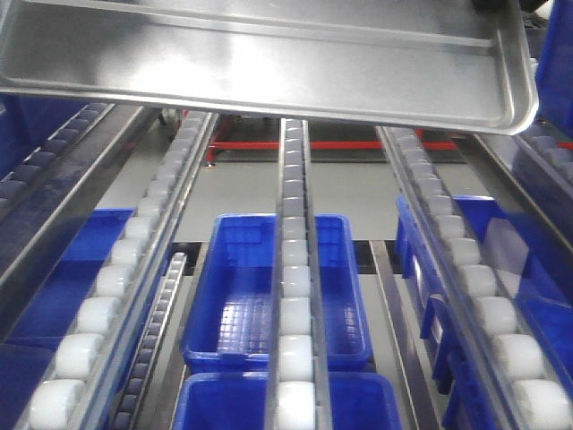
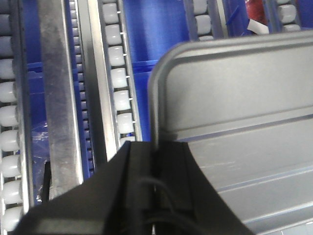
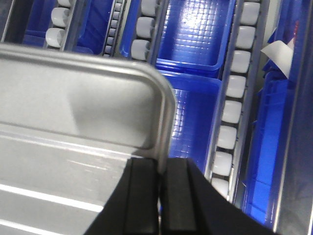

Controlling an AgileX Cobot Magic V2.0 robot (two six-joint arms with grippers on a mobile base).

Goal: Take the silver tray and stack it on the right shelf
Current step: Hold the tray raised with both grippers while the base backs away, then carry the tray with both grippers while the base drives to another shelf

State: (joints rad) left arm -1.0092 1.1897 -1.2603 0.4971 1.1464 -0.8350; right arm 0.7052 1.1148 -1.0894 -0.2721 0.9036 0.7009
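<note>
**Silver tray carried over the roller rails, set-down pending**

- The silver tray (image 1: 269, 63) is held in the air between both arms, one short end to each. It sits at the top of the front view, slightly tilted.
- Left gripper (image 2: 155, 147): jaws are clamped on the tray's raised rim near a rounded corner, and the rim is seen passing between the two black fingers.
- Right gripper (image 3: 161, 166): same on the opposite end, with jaws closed over the rim just below the corner.
- The right shelf (image 1: 295, 269) lies beneath the tray, its grey rails lined with white rollers (image 3: 230, 112). No contact between tray and rollers is visible, though the far part of the rails is hidden by the tray, so that cannot be fully confirmed.
- Blue bins (image 1: 242, 287) are seen below, through the gaps between the rails.

Step judged: grab is done and transport or positioning over the shelf is in hand. The stack is not yet made.

Next move, as judged:
- The tray is to be levelled to the slope of the rails and lowered evenly by both arms, so that its floor is carried by more than one roller row.
- The jaws are to be parted only once the weight is taken by the rollers.
- Risk: a skewed release, or the tray rolling down the slope once it is let go.
</note>
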